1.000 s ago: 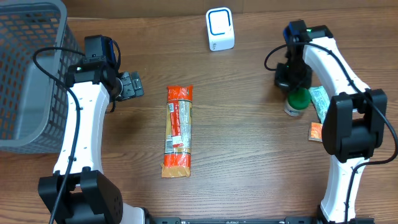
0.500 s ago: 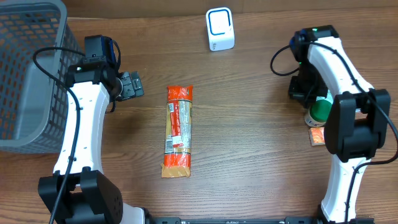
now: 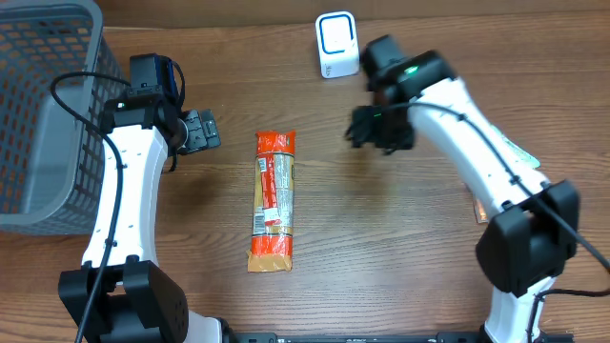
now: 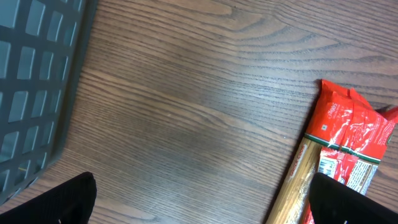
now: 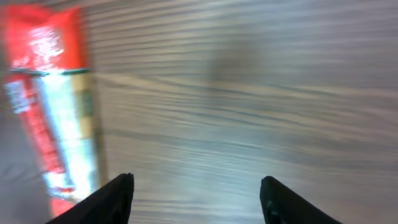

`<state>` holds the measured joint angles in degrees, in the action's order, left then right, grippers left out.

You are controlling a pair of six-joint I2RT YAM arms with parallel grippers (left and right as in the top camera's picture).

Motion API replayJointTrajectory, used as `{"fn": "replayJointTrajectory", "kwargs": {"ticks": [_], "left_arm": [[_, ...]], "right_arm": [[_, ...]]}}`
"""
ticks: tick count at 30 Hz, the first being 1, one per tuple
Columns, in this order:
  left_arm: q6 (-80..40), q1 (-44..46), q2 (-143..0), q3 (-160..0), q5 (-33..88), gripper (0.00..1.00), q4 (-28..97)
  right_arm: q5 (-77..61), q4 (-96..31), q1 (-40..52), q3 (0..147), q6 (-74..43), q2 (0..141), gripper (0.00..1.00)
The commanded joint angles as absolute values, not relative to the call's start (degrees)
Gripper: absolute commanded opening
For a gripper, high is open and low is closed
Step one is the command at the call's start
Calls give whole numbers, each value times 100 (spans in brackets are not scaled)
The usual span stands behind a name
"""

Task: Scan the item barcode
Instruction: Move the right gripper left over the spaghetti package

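dark wood-grain table [image 3: 381,238] bears a grey basket [image 3: 38,124] and, seemingly, a scanner [image 3: 337,45].

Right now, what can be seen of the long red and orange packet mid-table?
The long red-orange plastic packet is narrow and glossy, with red ends, a tan middle and a white printed label. It lies flat and nearly straight front-to-back on the brown wooden table. Nothing but the table touches it. A barcode can be made out.
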<state>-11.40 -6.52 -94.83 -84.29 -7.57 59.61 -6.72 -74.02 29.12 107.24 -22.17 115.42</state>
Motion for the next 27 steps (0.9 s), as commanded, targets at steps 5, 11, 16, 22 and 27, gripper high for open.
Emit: {"fn": "replayJointTrajectory", "kwargs": {"ticks": [5,11,16,22,27], "left_arm": [[-1087,-674,-9487,-8392,-788,100,5957],[-1090,-674,-9487,-8392,-788,100,5957],[-1090,-674,-9487,-8392,-788,100,5955],[-1090,-674,-9487,-8394,-788,100,5955],[-1090,-674,-9487,-8392,-788,100,5957]], "right_arm": [[-915,-6440,3944,10720,-2281,11520,68],[-757,-5920,4707,10720,-2729,11559,63],[-499,-5819,5186,10720,-3030,11806,63],[-510,-5826,5341,10720,-3028,12250,64],[-521,-5857,5341,10720,-3024,12510,64]]}}
